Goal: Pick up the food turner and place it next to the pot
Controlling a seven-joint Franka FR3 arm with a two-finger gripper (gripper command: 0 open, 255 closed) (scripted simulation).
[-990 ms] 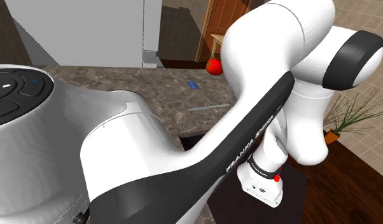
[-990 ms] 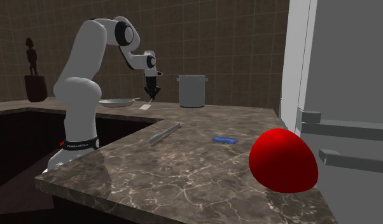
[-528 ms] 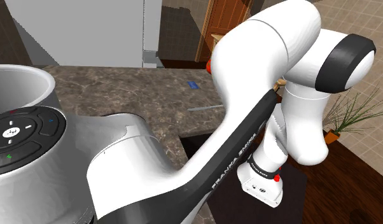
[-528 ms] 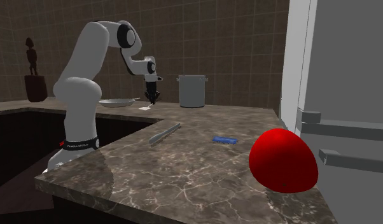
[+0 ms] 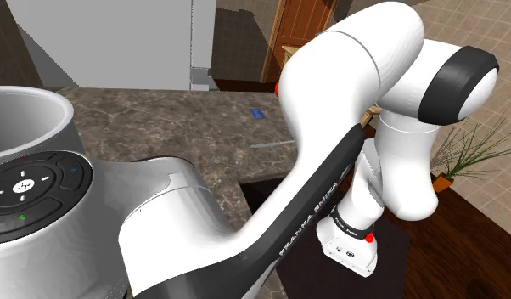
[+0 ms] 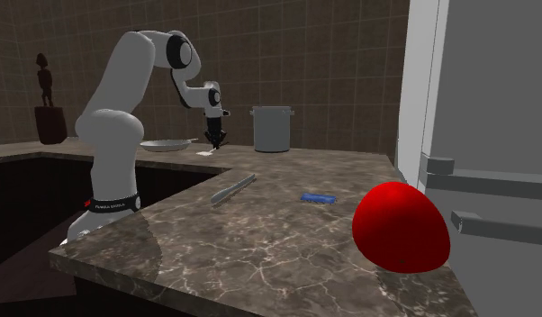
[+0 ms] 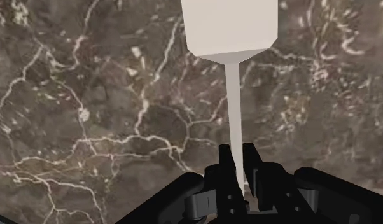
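On a dark, veined stone countertop (image 7: 88, 114), your gripper (image 7: 238, 167) has its two black fingers (image 7: 225, 168) clamped on the thin handle of the food turner (image 7: 229, 25). The pale handle runs straight out from between the fingertips. It widens into a flat, off-white blade well ahead of them. The blade lies over the stone, though you cannot tell from here whether it rests on the surface or hangs just above it.

In the second exterior view, the white arm (image 6: 116, 90) bends down at the far end of the countertop (image 6: 260, 234), with the gripper (image 6: 217, 140) pointing down close to the stone. The turner's light blade (image 6: 206, 153) shows just below the fingertips. The grey pot (image 6: 271, 129) stands upright near the fingers on that view's right, apart from them. A shallow grey pan (image 6: 166, 144) sits near them on the opposite side.

Well away from the fingers, toward that camera, lie a long grey utensil (image 6: 233, 188) and a small blue object (image 6: 318, 197). A rounded red object (image 6: 400, 225) sits nearer still, beside a grey fridge (image 6: 494, 135). In the shoulder view, the arm (image 5: 347, 76) crosses in front of the counter.
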